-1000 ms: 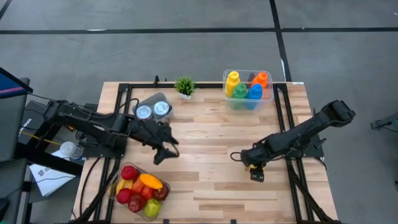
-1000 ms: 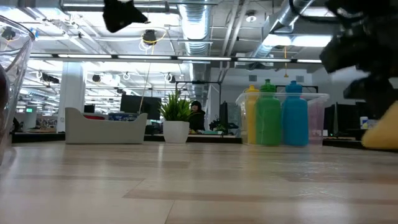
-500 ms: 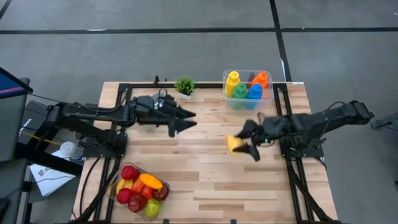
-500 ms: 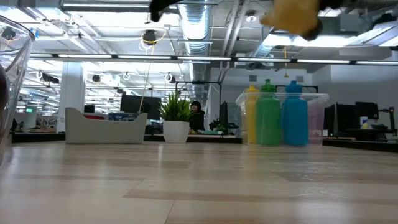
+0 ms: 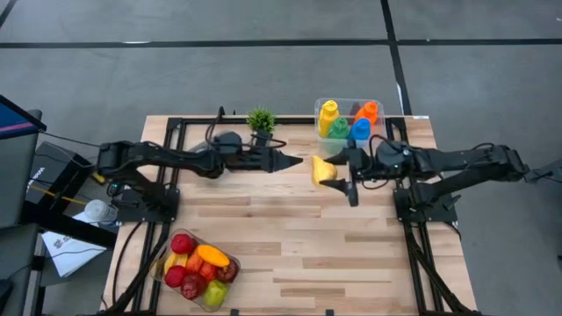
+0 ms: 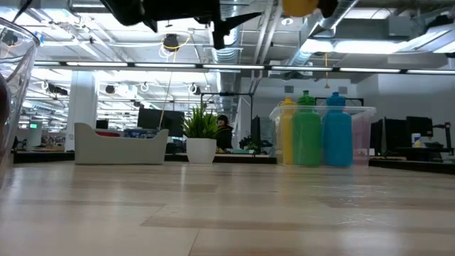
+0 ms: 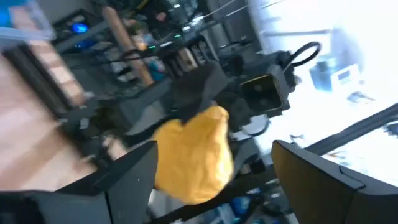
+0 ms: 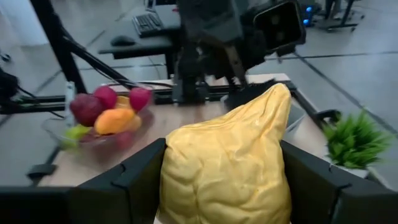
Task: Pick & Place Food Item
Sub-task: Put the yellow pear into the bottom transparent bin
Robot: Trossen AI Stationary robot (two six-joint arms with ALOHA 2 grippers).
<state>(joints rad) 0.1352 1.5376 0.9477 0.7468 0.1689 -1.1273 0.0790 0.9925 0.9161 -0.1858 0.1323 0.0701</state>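
The yellow, wrinkled food item (image 5: 321, 168) is held high above the middle of the table by my right gripper (image 5: 335, 173), which reaches in level from the right and is shut on it. My left gripper (image 5: 297, 161) is open and points level toward the item from the left, a short gap away. In the left wrist view the item (image 7: 194, 155) shows between my open fingers, with the right gripper behind it. The low view shows the item (image 6: 299, 6) and the left gripper (image 6: 226, 20) at the top edge. My right gripper pinches the yellow food item between its two fingers (image 8: 142, 182), one on each flank of its body (image 8: 180, 171). The fingers come level from the table's right side. The item is lifted clear of the table, and its pointed end (image 8: 281, 93) sticks out past the fingers toward the left gripper.
A clear tray of red, orange and green fruit (image 5: 200, 268) sits at the near left. A clear bin of coloured bottles (image 5: 349, 123) and a small potted plant (image 5: 261, 120) stand at the far edge. Bare wood (image 5: 290, 254) lies below both grippers.
My right gripper has lifted the yellow item off the table's right side, carried it up and toward the far middle, and turned level. My left gripper has risen from beside the fruit tray and swung toward the far edge, then right, toward the item.
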